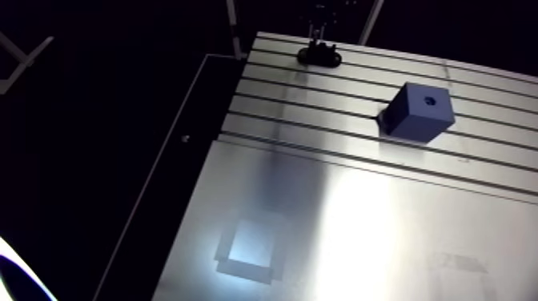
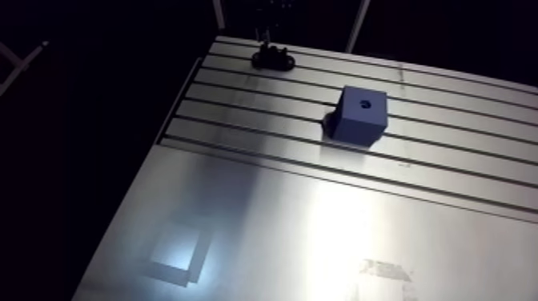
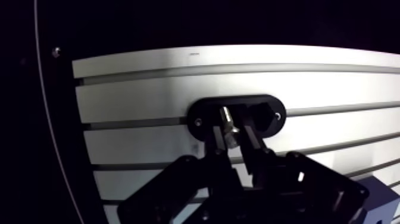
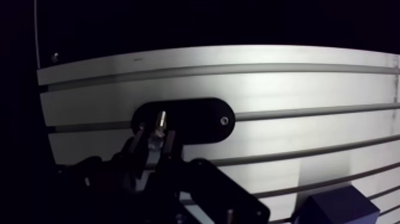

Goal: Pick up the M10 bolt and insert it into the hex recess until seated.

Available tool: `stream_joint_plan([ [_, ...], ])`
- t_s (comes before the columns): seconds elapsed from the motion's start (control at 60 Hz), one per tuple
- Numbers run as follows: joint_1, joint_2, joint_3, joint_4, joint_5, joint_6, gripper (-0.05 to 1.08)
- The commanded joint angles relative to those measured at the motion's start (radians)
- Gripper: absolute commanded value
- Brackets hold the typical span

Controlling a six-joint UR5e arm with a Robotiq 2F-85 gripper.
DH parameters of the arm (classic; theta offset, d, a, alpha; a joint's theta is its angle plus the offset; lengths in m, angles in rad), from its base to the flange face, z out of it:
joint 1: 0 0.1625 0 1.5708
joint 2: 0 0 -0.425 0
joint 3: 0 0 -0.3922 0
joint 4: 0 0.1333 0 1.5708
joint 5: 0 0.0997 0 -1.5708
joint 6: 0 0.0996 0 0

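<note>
Loads of room tbh: only the blue block (image 1: 422, 110) on the slotted part and the black oval holder (image 1: 319, 56) at the far edge of the table (image 1: 336, 216) stick up, well apart, with open flat sheet nearer.

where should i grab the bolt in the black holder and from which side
Take the bolt by the part sticking up out of the black holder, coming down from above. It seems to stand upright with its lower end sunk in the holder, leaving only that top free.
</note>
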Motion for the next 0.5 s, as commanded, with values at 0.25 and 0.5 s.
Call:
stream_joint_plan([
  [0.25,-0.004,-0.057,-0.009,0.022,0.003,-0.051,0.73],
  [0.5,-0.015,-0.113,-0.004,0.069,0.003,-0.111,0.73],
])
